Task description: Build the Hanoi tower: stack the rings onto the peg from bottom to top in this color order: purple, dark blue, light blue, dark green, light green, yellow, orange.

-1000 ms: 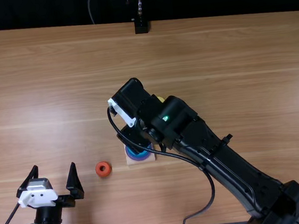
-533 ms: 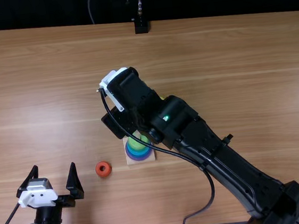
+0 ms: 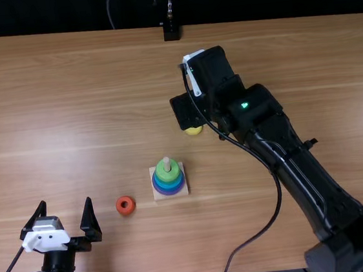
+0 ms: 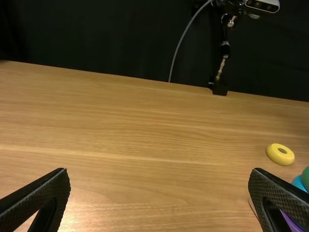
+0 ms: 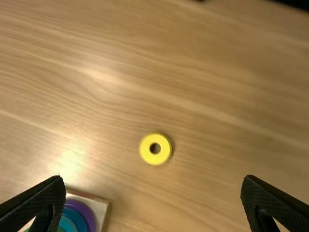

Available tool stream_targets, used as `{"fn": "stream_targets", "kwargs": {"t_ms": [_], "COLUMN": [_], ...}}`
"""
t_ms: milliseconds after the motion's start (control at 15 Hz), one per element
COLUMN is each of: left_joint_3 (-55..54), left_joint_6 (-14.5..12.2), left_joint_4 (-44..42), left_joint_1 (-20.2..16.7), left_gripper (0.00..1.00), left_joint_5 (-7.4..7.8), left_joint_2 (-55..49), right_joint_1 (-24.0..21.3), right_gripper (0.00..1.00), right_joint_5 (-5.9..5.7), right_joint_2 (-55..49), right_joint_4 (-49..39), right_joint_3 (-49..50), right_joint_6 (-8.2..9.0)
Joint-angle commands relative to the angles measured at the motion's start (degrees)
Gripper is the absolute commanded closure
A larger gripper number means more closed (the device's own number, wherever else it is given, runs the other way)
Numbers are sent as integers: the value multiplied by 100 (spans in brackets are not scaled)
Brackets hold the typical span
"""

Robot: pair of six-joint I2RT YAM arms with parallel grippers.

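We saw the left pincer [image 3: 65,203] spread, low near the worktop's [image 3: 66,89] near edge. The right pincer [image 3: 188,111], spread too, hung near the yellow ring [image 3: 194,131], flat on the wood. Light green ring [image 3: 168,176] topped the peg's [image 3: 167,164] stack; orange ring [image 3: 132,209] lay left of the base [image 3: 159,195].

I see the peg [image 3: 167,164] upright on its pale square base [image 3: 184,193], its tip bare above purple [image 3: 169,193], blue [image 3: 168,187] and green rings [image 3: 166,176]. To me, the yellow ring [image 5: 146,149] lies flat beyond it, the orange ring [image 3: 131,208] flat to its left.
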State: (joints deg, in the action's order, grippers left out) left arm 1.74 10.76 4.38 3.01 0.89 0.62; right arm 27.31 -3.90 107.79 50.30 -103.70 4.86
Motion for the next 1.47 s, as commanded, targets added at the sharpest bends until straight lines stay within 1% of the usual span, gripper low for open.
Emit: {"fn": "stream_targets", "kwargs": {"t_ms": [0,67,133,200,333,400,467,533,600,667,800,933,1000,1133,1267,1400], "left_joint_3": [-174,-174,-174,-174,-174,-174,-174,-174,-174,-174,-174,-174,-174,-174,-174,-174], "left_joint_6": [-1,-1,-1,10,-1,-1,-1,-1,-1,10,10,-1,10,-1,10,10], "left_joint_4": [-27,-27,-27,-27,-27,-27,-27,-27,-27,-27,-27,-27,-27,-27,-27,-37], "left_joint_1": [33,33,33,33,33,33,33,33,33,25,33,33,33,33,33,33], "left_gripper": [0,0,0,0,0,0,0,0,0,0,0,0,0,0,0,0], "left_joint_5": [59,59,59,70,70,59,59,59,59,59,70,70,59,59,59,59], "left_joint_2": [-62,-62,-62,-62,-62,-62,-62,-62,-62,-62,-62,-62,-62,-62,-62,-62], "right_joint_1": [-33,-33,-33,-24,-50,-138,-261,-296,-296,-305,-305,-296,-305,-305,-305,-305], "right_gripper": [0,0,0,0,0,0,0,0,0,0,0,0,0,0,0,0], "right_joint_5": [548,1044,1276,1266,1181,1139,1118,1118,1107,1097,1076,928,833,696,654,643], "right_joint_2": [348,419,533,726,1086,1201,1359,1508,1570,1570,1579,1614,1737,1904,1904,1939], "right_joint_4": [-120,-257,-341,-405,-436,-447,-531,-637,-700,-753,-827,-827,-837,-921,-953,-964], "right_joint_3": [157,236,298,324,386,377,403,421,447,456,456,456,447,438,438,403], "right_joint_6": [705,1043,1264,1243,1201,1159,1022,800,663,621,621,589,589,589,589,589]}}
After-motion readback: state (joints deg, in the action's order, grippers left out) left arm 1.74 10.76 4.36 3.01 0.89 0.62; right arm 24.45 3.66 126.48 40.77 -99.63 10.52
